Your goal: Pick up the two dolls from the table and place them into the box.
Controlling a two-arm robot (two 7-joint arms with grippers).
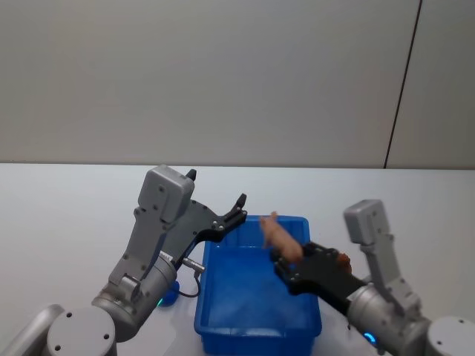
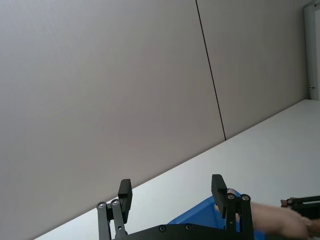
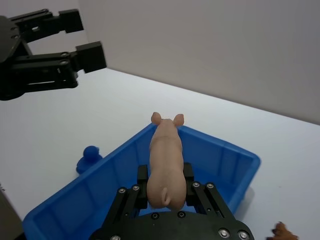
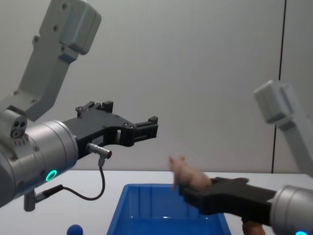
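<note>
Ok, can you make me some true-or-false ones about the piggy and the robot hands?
1. The right gripper holds the pink pig. True.
2. The pig lies on the floor of the blue box. False: it is held above the box.
3. The left gripper is open and empty. True.
4. The brown doll is inside the box. False: it lies outside it, on the table.
</note>
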